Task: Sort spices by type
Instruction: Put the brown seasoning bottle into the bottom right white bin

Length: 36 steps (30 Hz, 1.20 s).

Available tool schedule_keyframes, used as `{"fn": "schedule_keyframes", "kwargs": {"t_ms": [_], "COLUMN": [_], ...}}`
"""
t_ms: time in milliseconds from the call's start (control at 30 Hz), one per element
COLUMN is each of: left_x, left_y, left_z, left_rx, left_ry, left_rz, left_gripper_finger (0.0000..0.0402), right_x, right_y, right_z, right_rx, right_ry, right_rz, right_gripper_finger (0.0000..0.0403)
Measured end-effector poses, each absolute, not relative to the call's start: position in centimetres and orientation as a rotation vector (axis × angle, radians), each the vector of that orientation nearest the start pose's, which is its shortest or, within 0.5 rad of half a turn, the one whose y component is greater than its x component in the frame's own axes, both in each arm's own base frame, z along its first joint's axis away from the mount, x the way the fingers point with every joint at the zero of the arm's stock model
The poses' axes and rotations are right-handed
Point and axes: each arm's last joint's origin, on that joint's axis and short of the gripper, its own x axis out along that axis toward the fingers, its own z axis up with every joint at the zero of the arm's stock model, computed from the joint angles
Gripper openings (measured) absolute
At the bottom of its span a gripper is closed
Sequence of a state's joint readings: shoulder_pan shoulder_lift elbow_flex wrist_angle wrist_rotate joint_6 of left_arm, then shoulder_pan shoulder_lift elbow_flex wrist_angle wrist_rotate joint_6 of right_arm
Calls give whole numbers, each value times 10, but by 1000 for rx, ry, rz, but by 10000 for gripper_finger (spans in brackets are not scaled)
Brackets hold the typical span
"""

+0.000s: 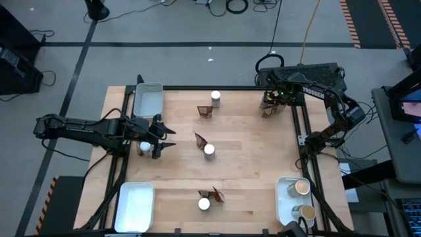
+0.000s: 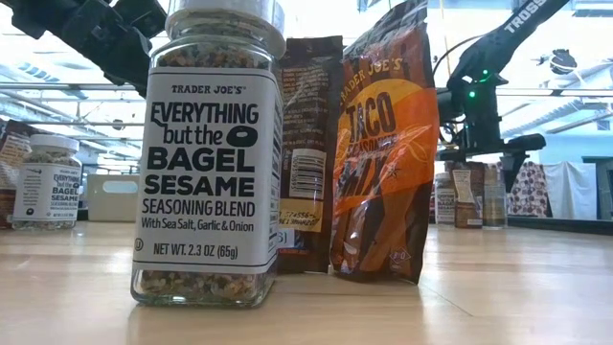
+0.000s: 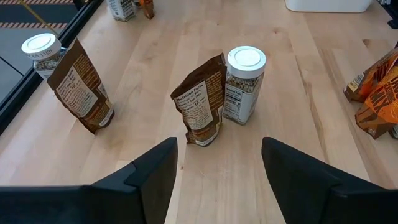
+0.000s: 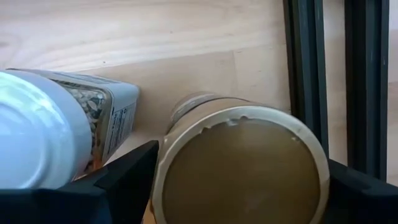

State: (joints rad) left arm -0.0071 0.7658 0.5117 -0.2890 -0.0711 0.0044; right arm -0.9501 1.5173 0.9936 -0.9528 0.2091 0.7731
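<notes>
My right gripper [image 4: 242,180] is open at the table's far right corner [image 1: 268,100] and points down. Its fingers stand on either side of a tan-lidded jar [image 4: 242,165]; I see no touch. A white-lidded jar [image 4: 37,137] stands right beside that one. My left gripper [image 3: 217,180] waits open at the table's left [image 1: 163,135], with a white-lidded jar [image 1: 145,147] beside it. Ahead of it stand a brown sachet [image 3: 200,102] and a white-lidded jar [image 3: 244,84]. Another sachet [image 3: 81,87] and jar [image 3: 40,53] stand nearer the far edge. A jar [image 2: 211,153] and two sachets [image 2: 383,153] stand by the near edge.
White trays sit at the far left [image 1: 148,99] and near left [image 1: 135,205]. The tray at the near right [image 1: 284,197] holds two tan-lidded jars. A black frame rail [image 4: 301,81] runs close past the right gripper along the table's right edge.
</notes>
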Motion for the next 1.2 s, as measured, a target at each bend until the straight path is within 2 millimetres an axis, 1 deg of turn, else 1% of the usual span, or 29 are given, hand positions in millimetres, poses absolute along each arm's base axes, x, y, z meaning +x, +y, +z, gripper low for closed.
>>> {"fn": "schedule_keyframes", "kwargs": {"t_ms": [167,433,733,833,967,1067,1200], "left_x": [165,165,165,165,165,165,165], "left_y": [1,1,1,1,1,1,1], "left_z": [233,233,233,233,233,233,233], "left_rx": [26,26,26,26,26,26,32], "left_ry": [543,543,543,543,542,542,541], "left_rz": [61,61,61,61,61,61,59], "left_gripper_finger": [238,238,238,238,238,238,238], "right_x": [145,145,144,143,142,141,139], "right_y": [-212,-213,-211,-210,-208,-207,-200], "right_z": [201,202,205,215,234,253,281], "right_rx": [1123,1120,1087,1081,1066,1054,1035], "right_ry": [1045,1042,1066,1049,1003,947,899], "right_rz": [-1487,-1481,-1450,-1448,-1445,-1439,-1425], "right_gripper_finger": [309,253,255,254,254,254,254]}}
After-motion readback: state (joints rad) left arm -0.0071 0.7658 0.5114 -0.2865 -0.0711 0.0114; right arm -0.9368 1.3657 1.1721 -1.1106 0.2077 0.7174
